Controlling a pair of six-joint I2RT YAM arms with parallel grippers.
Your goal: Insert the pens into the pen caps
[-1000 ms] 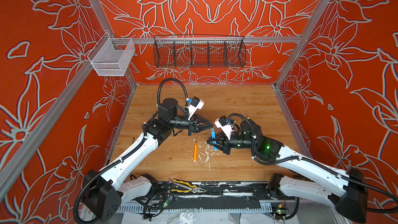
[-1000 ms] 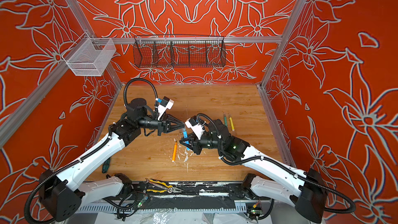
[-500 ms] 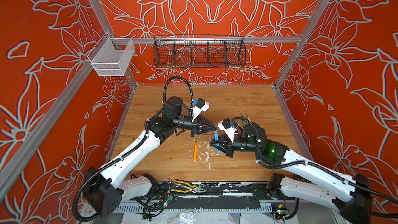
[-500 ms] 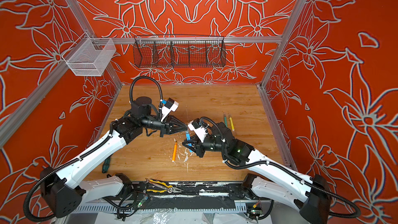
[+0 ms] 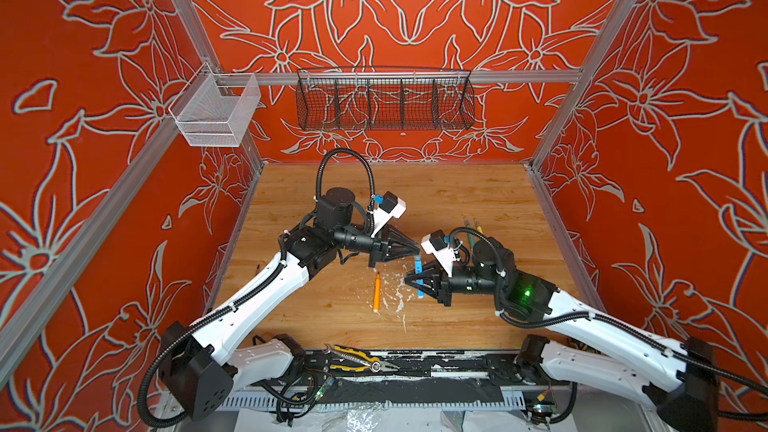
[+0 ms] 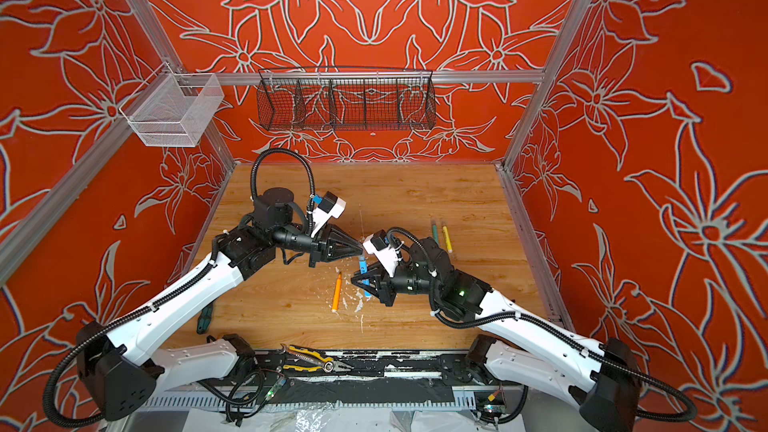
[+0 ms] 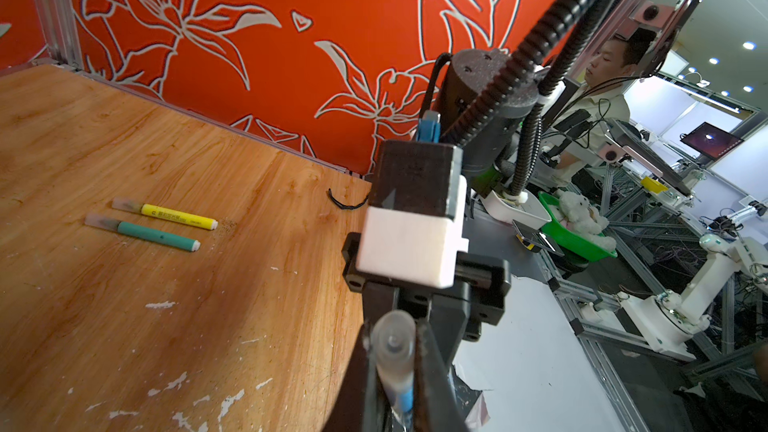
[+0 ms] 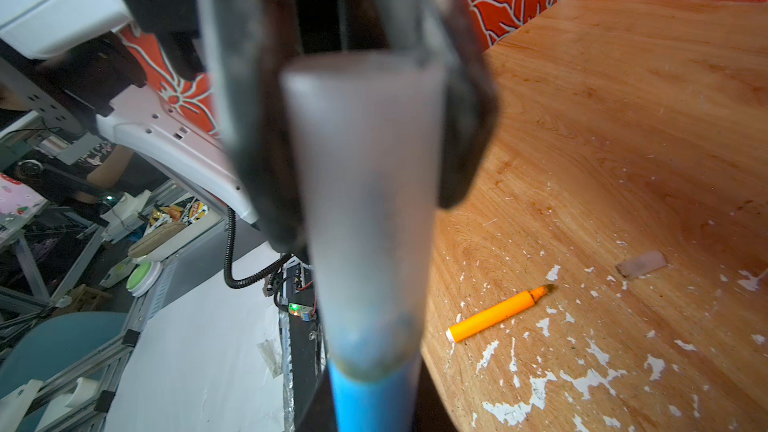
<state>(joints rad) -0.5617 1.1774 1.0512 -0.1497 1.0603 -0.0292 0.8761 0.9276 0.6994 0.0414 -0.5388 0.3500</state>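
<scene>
The right hand (image 5: 415,281) clamps the blue pen (image 8: 370,401), the left hand (image 5: 417,249) pinches its cap (image 8: 365,201), near the orange pen (image 5: 376,292).

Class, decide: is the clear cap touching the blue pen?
Touching. In the right wrist view the clear cap sits over the tip of the blue pen, with no gap.

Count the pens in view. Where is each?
4. The orange pen lies loose near the middle. The blue pen is held by the right fingers, its cap by the left fingers. The green pen and yellow pen lie side by side on the right. None seems hidden.
</scene>
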